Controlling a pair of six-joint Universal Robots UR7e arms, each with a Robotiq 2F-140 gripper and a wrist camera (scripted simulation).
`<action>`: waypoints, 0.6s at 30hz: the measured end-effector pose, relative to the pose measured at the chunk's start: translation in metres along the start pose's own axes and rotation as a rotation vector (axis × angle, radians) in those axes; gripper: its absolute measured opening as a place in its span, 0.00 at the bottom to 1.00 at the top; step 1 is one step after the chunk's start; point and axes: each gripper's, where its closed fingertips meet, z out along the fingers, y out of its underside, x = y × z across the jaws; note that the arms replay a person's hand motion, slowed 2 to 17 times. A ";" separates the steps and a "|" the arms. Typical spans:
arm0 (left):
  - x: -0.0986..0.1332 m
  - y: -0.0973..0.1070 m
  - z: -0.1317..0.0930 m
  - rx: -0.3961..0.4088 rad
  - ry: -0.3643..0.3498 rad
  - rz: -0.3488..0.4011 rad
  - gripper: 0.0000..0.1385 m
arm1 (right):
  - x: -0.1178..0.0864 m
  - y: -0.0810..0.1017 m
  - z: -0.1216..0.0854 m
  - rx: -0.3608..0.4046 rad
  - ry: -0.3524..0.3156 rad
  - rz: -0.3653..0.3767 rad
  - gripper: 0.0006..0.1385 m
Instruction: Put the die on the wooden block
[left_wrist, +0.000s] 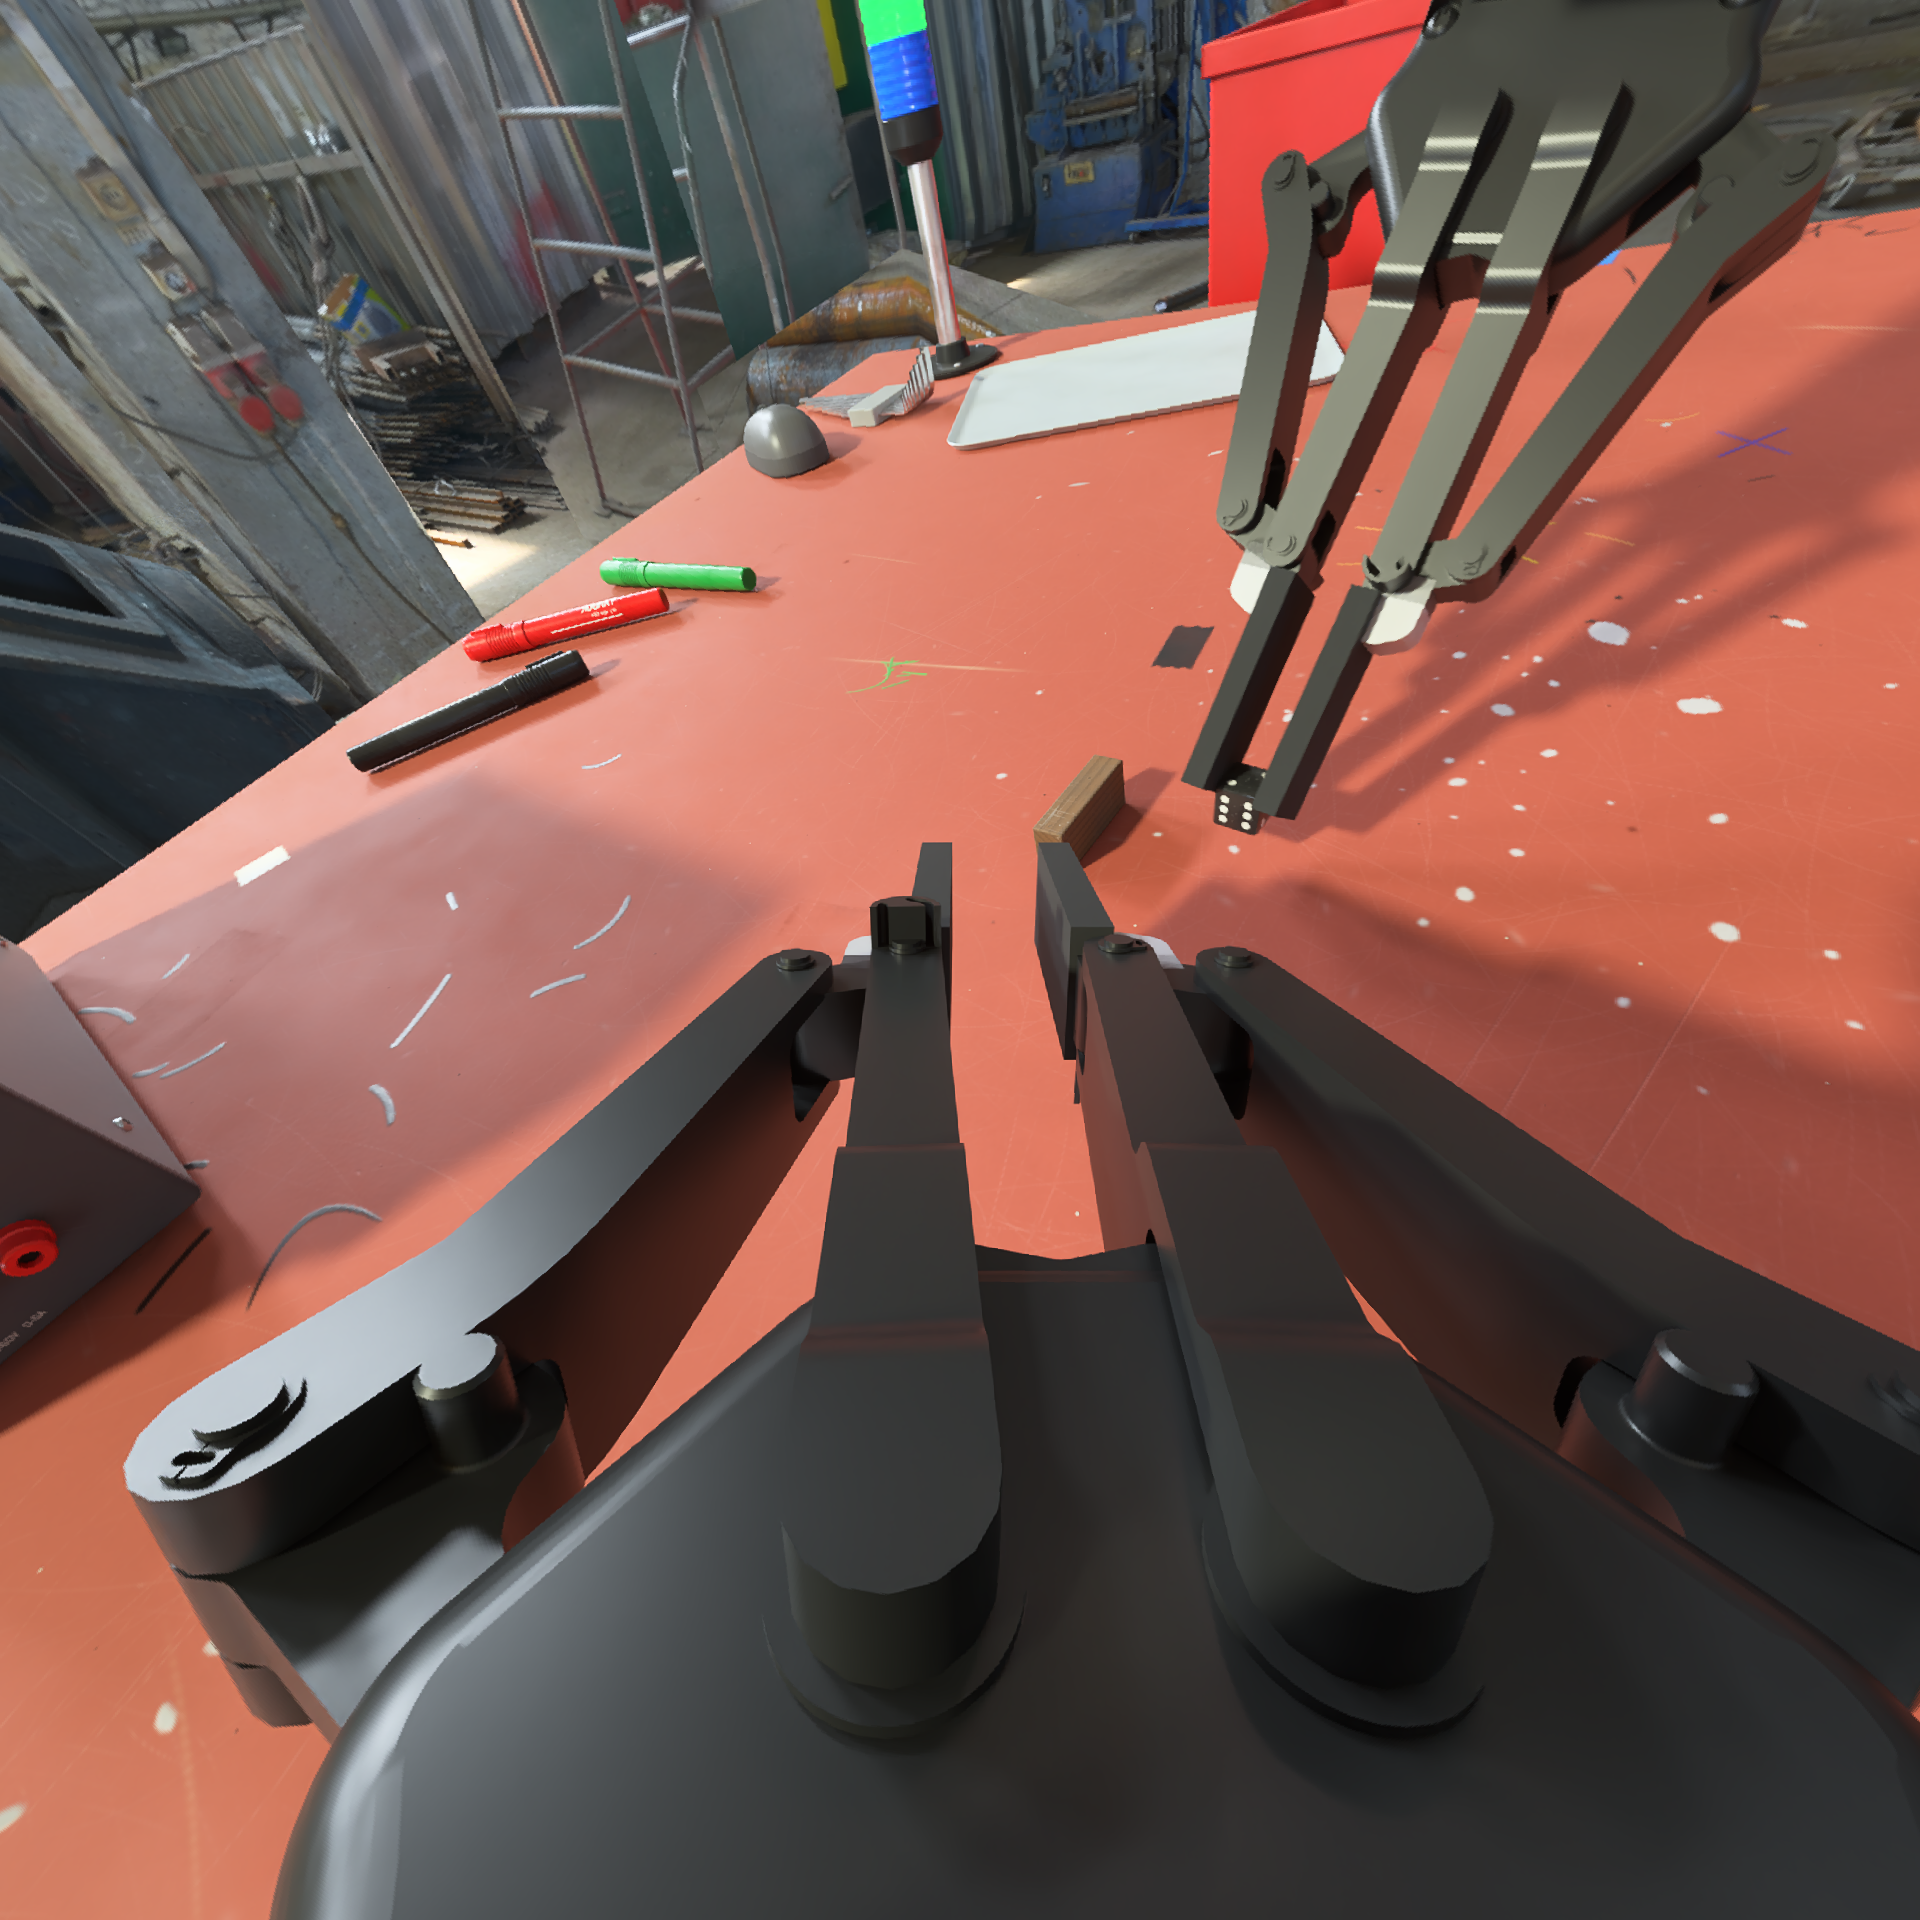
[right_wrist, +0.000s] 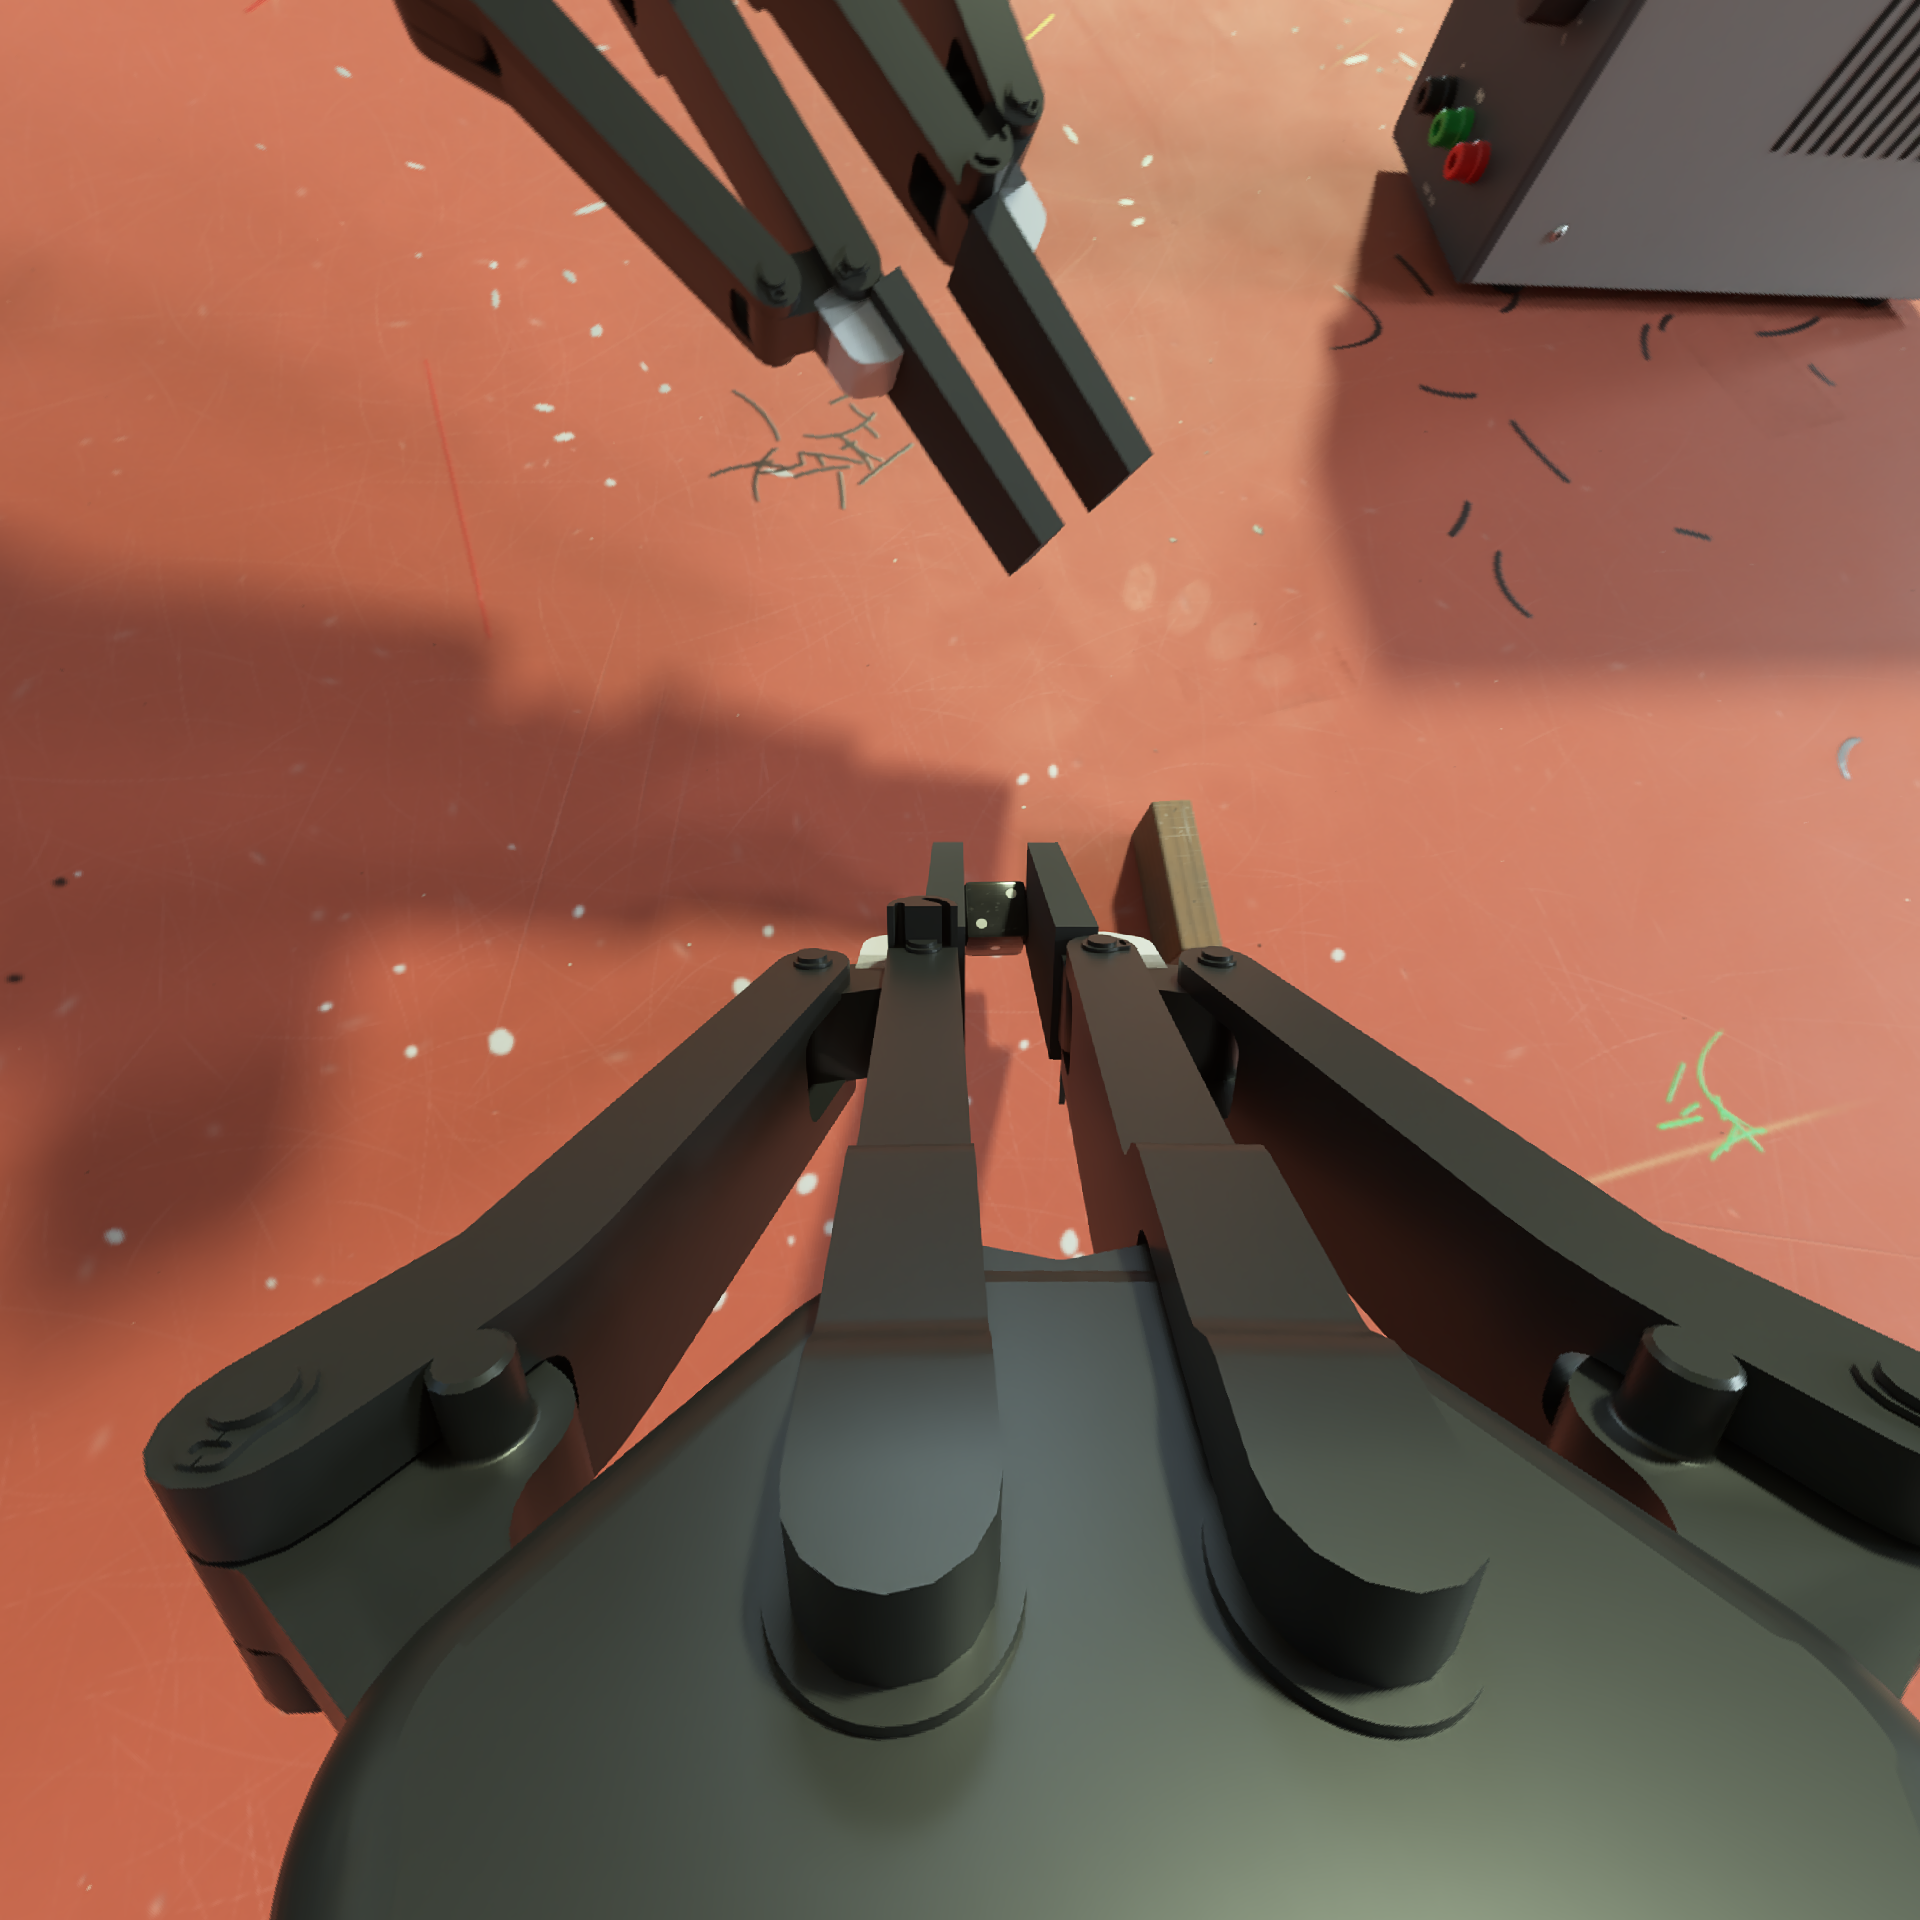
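Note:
A small black die with white pips sits between the fingertips of my right gripper, which is shut on it at the red table surface. I cannot tell whether the die is lifted. In the right wrist view the die shows between my right gripper's fingers. The small wooden block lies flat right beside the die; it also shows in the right wrist view. My left gripper is empty, its fingers nearly together, just short of the block. It hangs above the table in the right wrist view.
A green marker, a red marker and a black marker lie to the far left. A grey dome, a white tray and a signal tower stand at the far edge. A grey instrument box stands near the left arm.

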 end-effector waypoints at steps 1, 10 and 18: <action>0.000 0.000 0.000 0.000 0.000 0.000 0.16 | 0.002 -0.002 -0.001 0.002 0.005 0.003 0.11; 0.001 0.000 -0.001 0.003 0.004 0.001 0.16 | 0.024 -0.012 -0.004 -0.002 0.044 -0.002 0.11; 0.001 0.000 -0.002 0.005 0.004 0.003 0.15 | 0.039 -0.014 -0.001 -0.017 0.050 -0.015 0.11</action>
